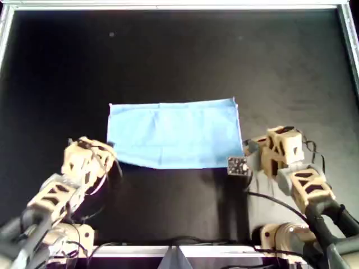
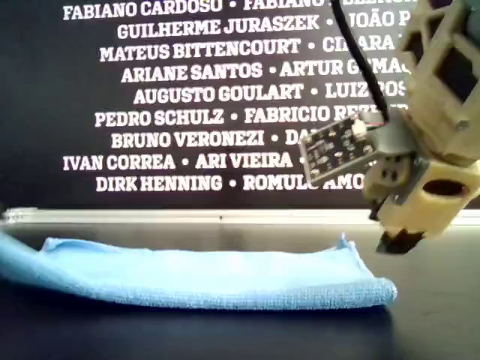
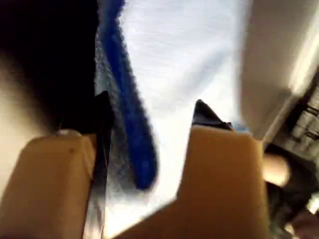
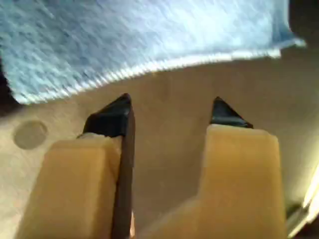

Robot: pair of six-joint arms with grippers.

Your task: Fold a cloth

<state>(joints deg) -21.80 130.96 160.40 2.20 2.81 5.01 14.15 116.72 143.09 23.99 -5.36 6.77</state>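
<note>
Black counter [image 1: 179,61] under everything, walled by a pale metal rim, with broad bare room beyond the far edge of the cloth in the overhead view

Light blue cloth [image 1: 175,134] lying flat near the middle as a wide rectangle, apparently doubled already, judging by the thick rounded edge in the exterior view; likely squared up for another fold

Left tool [image 1: 96,152] low at the cloth's near corner on the overhead view's left, jaws spread and straddling the darker blue hem, not yet pinching; probably set for a corner grab

Right tool [image 1: 247,157] just off the opposite near corner, hovering above the counter, jaws spread around nothing, cloth edge just ahead

Near edge free between both arms; small circuit board [image 1: 238,165] beside the right tool, close to that corner
</note>
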